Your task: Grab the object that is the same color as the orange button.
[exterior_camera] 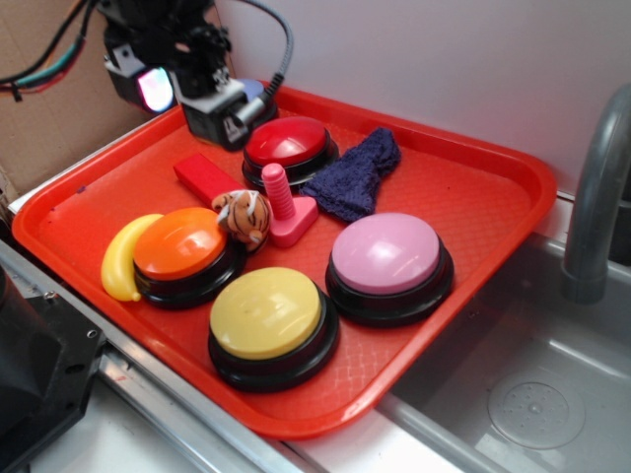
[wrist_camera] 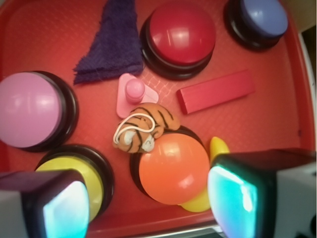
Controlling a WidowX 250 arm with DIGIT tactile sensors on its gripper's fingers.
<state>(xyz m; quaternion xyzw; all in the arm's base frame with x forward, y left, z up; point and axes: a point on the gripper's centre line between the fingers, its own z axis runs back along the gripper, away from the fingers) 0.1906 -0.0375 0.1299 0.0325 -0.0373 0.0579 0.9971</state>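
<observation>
The object, a small orange plush tiger (exterior_camera: 244, 217) (wrist_camera: 143, 127) with dark stripes, lies on the red tray (exterior_camera: 473, 187), leaning against the rim of the orange button (exterior_camera: 182, 248) (wrist_camera: 173, 169). My gripper (exterior_camera: 170, 85) (wrist_camera: 148, 203) hangs open, high over the tray and almost above the tiger. In the wrist view its two glowing fingers stand wide apart at the bottom corners, with the orange button showing between them and nothing held.
On the tray are also a yellow banana (exterior_camera: 123, 258), a pink peg (exterior_camera: 281, 202), a red block (exterior_camera: 202, 177), a purple cloth (exterior_camera: 355, 172), and red (exterior_camera: 288, 143), yellow (exterior_camera: 268, 315), pink (exterior_camera: 386, 256) and blue (wrist_camera: 262, 17) buttons. A sink (exterior_camera: 532, 394) with a faucet (exterior_camera: 596, 197) lies right.
</observation>
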